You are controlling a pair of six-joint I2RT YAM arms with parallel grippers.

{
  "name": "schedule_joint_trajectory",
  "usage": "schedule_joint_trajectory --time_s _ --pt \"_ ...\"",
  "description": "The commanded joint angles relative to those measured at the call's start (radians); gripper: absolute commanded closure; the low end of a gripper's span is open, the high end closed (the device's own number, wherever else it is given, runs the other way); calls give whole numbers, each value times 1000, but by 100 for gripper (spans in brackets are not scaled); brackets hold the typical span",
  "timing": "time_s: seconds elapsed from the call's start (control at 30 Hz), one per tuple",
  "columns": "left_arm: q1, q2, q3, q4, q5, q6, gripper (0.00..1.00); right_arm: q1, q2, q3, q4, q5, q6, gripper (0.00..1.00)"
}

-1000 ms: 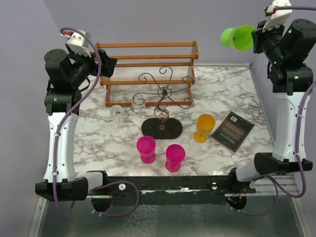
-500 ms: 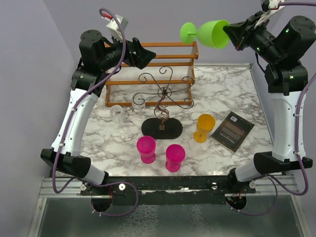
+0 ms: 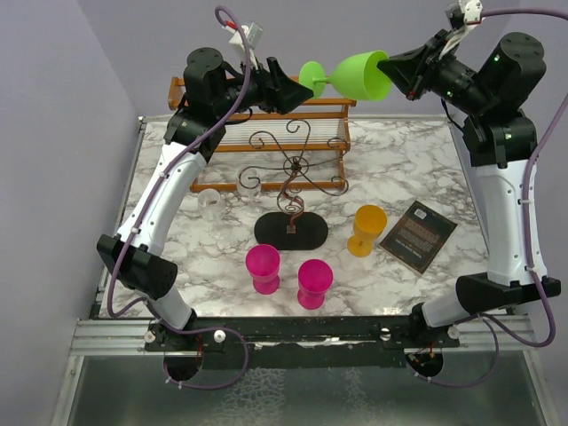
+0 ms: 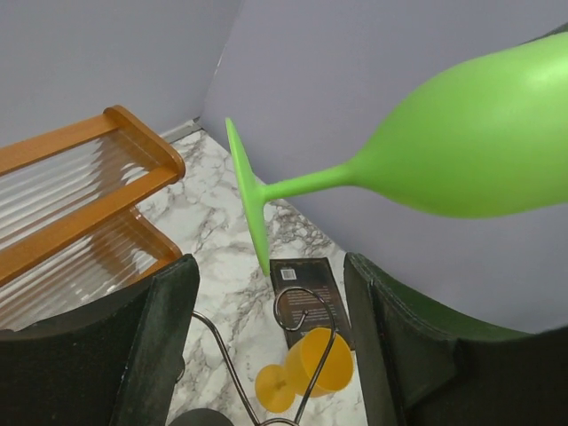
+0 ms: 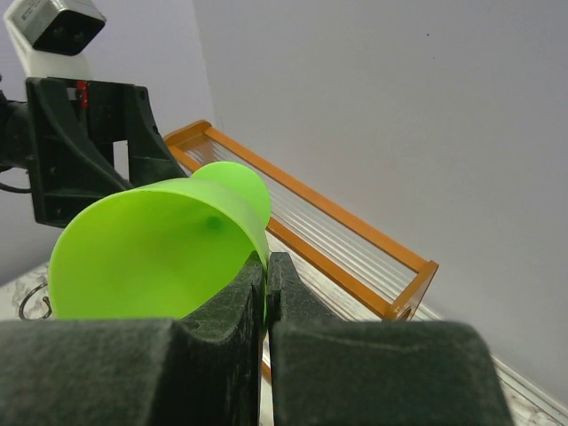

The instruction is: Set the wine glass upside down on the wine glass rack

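My right pincer is pinched tight on the rim of the green wine glass. The glass lies sideways in the air, with its foot pointing to 9 o'clock. My left pincer stands wide, one finger on each side of that foot, with gaps visible. The wine glass rack stands on the marble table, at 6 o'clock from the glass, just before the wooden shelf.

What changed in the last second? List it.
The right gripper, pinching the green wine glass by its rim, swung it left above the wooden shelf. The left gripper moved right to meet its foot, jaws open, not gripping. The wine glass rack and pink glasses stayed put.
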Motion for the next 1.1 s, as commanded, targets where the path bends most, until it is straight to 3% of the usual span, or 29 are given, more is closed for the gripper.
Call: schedule_joint_trajectory --time_s 0.0,0.3,0.57,0.63,0.7,0.77,0.93,1.07 --pt "-7 18 53 48 -10 -46 36 8 -29 -13 53 -51 22 99" --pt "-7 22 45 52 -27 -52 72 9 -46 -33 60 -53 18 99" --pt "-7 25 40 78 5 -70 81 9 -54 -53 74 -91 32 99" --pt "-7 25 33 94 11 -74 87 9 -58 -68 80 -98 33 99" --pt "-7 20 28 101 12 -65 100 9 -64 -84 85 -101 30 99" --pt "-4 9 22 99 7 -46 100 9 -68 -92 80 -95 21 99" --pt "38 -37 12 93 -3 15 100 9 -78 -98 37 -53 -34 68" --pt "155 -89 6 83 -6 27 100 9 -87 -88 -15 -2 -81 39"
